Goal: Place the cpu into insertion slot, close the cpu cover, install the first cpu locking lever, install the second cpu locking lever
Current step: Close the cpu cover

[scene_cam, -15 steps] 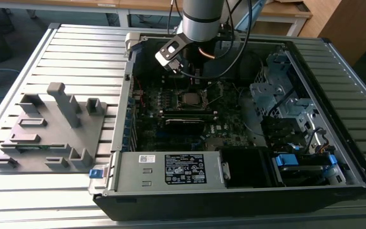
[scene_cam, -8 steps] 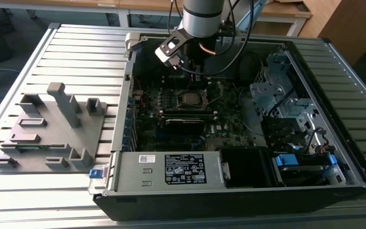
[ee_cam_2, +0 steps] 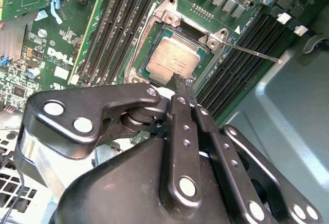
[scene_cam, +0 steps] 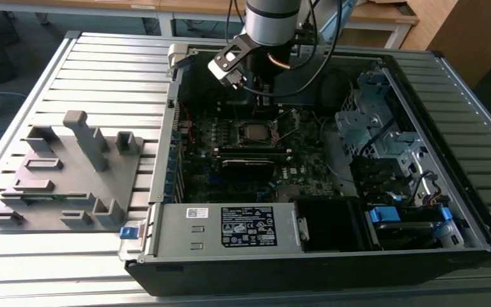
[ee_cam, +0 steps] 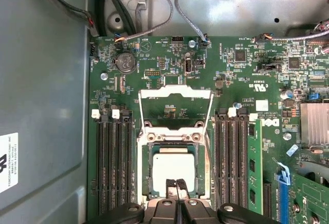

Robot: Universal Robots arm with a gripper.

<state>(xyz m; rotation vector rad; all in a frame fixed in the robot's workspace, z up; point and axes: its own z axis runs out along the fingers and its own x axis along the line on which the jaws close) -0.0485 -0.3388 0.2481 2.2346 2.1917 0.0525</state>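
Matt grey metal cpu (ee_cam_2: pixel 172 57), glossy black hand (ee_cam_2: pixel 178 84)

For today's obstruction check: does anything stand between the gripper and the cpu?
Nothing visible does. The gripper hangs directly over the edge of the cpu, which lies in the slot with the cover open.

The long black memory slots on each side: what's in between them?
Between the memory slots lies the cpu in the insertion slot, seen in the first wrist view.
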